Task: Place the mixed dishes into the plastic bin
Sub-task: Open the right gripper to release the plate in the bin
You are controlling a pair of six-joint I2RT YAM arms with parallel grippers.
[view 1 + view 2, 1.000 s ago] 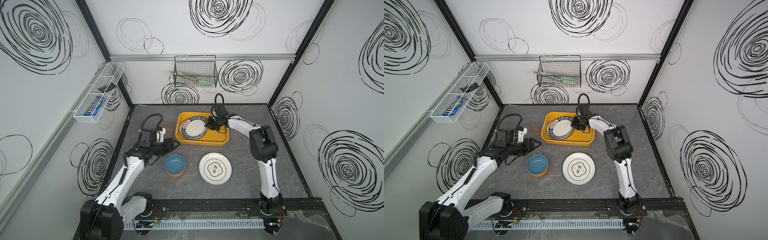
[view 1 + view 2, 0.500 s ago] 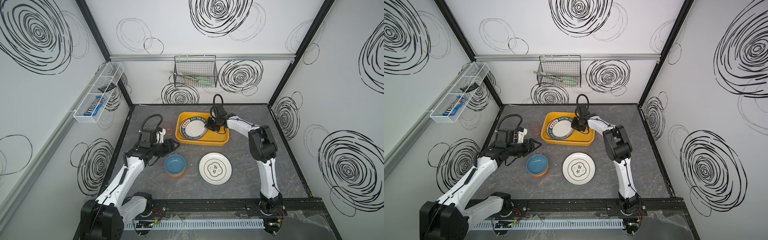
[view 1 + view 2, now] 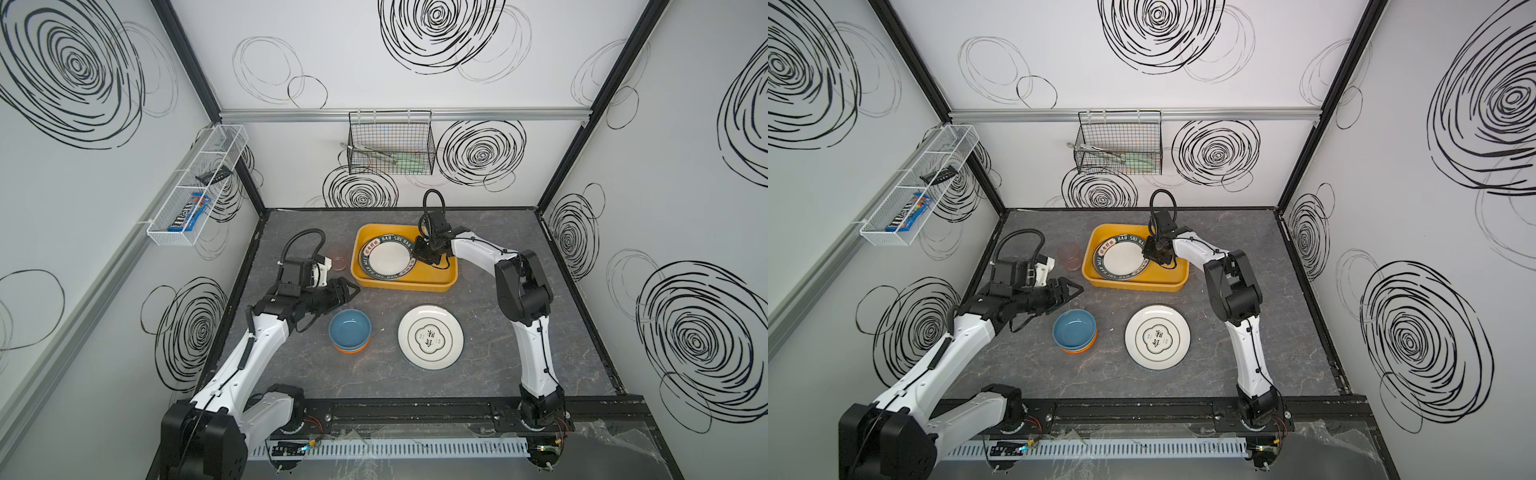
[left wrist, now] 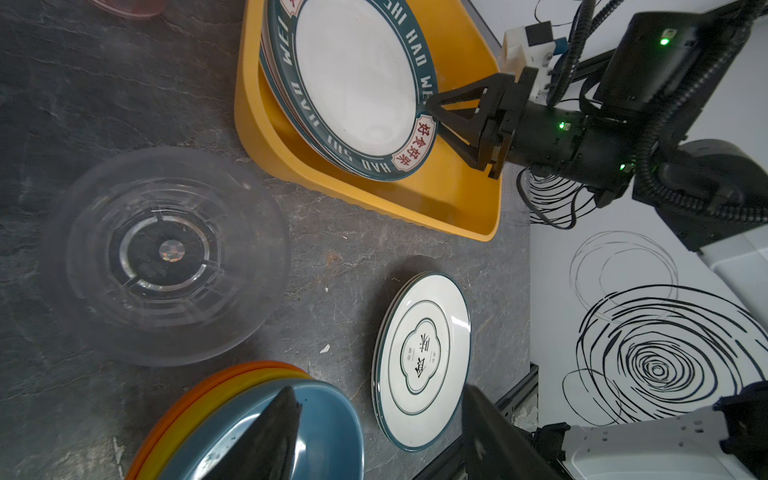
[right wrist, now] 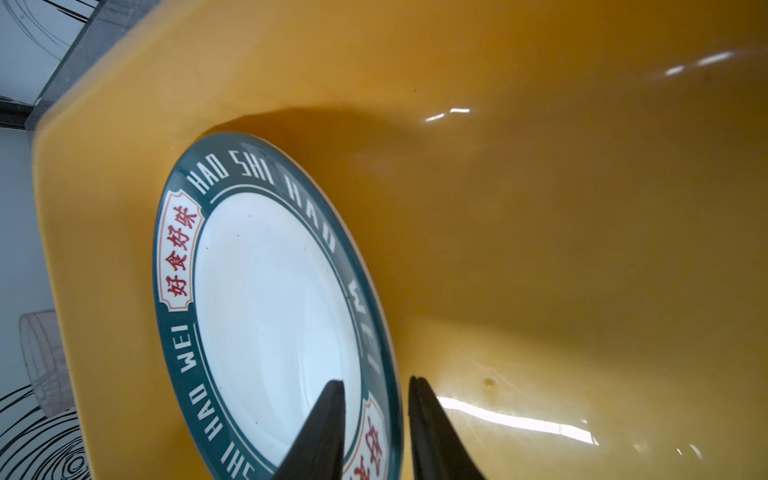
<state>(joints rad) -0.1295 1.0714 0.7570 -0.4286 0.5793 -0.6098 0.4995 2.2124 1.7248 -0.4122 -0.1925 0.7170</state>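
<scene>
Yellow bin (image 3: pixel 415 284) holds the teal-rimmed plate (image 3: pixel 388 261); right jaws stand apart, straddling its rim with a gap. Left jaws apart, empty, just beside the blue bowl (image 3: pixel 350 328) on the desk (image 3: pixel 478 365). White plate (image 3: pixel 430 336) sits apart from both, pink cup (image 3: pixel 336 257) near the left jaws.

The left arm (image 3: pixel 257 340) goes up from the near left corner, with the elbow high and the forearm sloping down to the claw. The left claw (image 3: pixel 352 290) points to the right, its jaws wide apart and empty. The right arm (image 3: pixel 534 345) stands up from the near right, folds sharply at the elbow and reaches far and to the left. The right claw (image 3: pixel 420 258) points downward, its jaws a little parted.
</scene>
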